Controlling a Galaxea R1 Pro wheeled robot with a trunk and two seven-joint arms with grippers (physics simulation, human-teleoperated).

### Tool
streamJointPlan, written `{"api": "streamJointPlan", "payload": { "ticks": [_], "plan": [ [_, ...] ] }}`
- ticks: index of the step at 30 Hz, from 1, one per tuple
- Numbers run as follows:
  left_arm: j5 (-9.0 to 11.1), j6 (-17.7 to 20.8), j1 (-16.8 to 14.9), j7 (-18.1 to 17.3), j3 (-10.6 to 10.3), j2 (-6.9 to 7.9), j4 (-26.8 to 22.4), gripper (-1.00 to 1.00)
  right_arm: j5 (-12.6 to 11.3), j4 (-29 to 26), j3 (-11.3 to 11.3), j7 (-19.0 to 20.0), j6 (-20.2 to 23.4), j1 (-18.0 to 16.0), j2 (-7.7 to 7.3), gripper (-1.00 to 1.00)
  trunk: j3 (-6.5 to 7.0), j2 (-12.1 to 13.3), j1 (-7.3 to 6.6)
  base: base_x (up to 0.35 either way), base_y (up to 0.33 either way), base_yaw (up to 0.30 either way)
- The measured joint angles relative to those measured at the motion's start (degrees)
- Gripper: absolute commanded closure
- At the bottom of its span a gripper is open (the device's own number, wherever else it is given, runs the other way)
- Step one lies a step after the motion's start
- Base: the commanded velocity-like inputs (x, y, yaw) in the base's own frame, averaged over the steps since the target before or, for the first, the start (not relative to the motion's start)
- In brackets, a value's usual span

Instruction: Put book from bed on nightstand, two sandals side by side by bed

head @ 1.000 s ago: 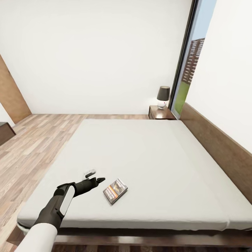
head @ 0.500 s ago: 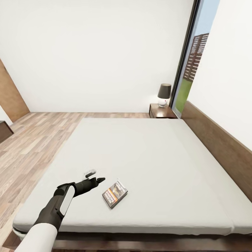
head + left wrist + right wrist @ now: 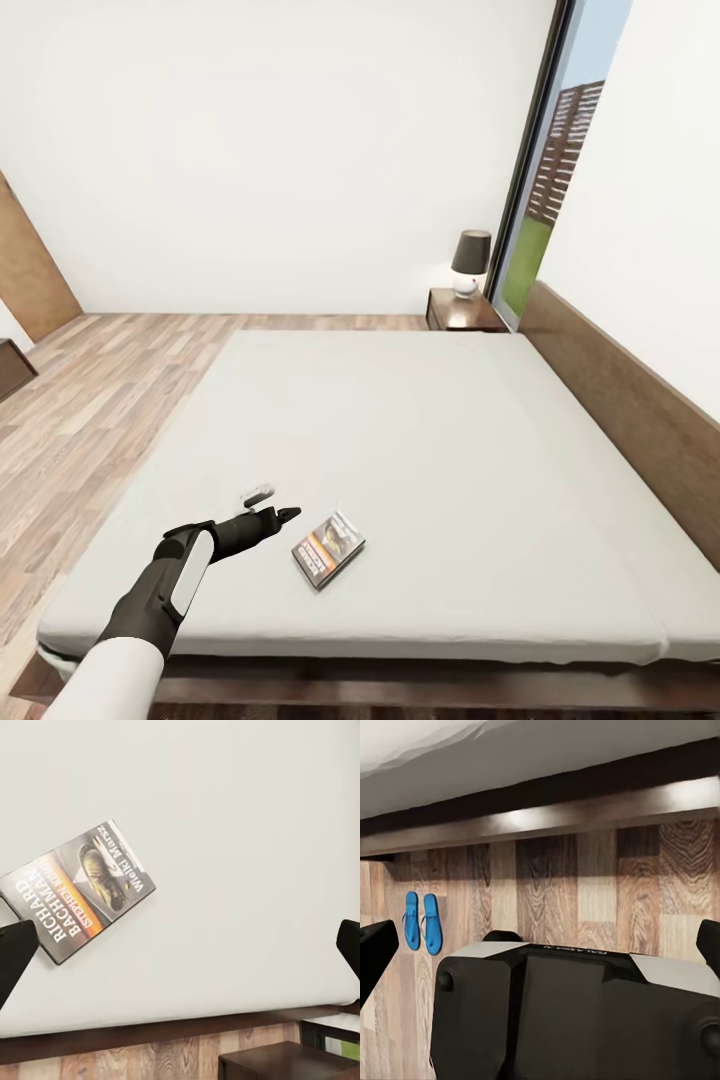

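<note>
The book (image 3: 328, 548) lies flat on the pale grey bed (image 3: 400, 430) near its front edge, cover up. My left gripper (image 3: 272, 504) hovers over the mattress just left of the book, open and holding nothing. In the left wrist view the book (image 3: 79, 889) sits off to one side of my open left gripper (image 3: 180, 952), near one of its fingertips (image 3: 15, 956). The nightstand (image 3: 465, 310) stands at the bed's far corner by the window. Two blue sandals (image 3: 421, 921) lie side by side on the floor beside the bed frame. My right gripper (image 3: 540, 949) hangs open and low, empty.
A dark-shaded lamp (image 3: 470, 262) stands on the nightstand. The brown headboard (image 3: 620, 420) runs along the right wall. Wood floor (image 3: 90, 400) spreads to the bed's left. My own dark base (image 3: 577, 1012) shows below the right gripper. A dark wooden furniture top (image 3: 285, 1061) sits beyond the mattress edge.
The head view has shifted a little, showing the bed from slightly higher. My left arm and the book keep the same places relative to each other.
</note>
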Motion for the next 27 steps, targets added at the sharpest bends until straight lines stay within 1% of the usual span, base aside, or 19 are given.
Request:
{"api": "streamJointPlan", "payload": {
  "ticks": [27],
  "plan": [
    [0.0,0.0,0.0,0.0,0.0,0.00,0.0,-1.00,0.0,0.0,0.0,-0.1,0.0,0.0,0.00,-1.00,-2.44,0.0,0.00,0.000,0.000,0.000]
  ]
}}
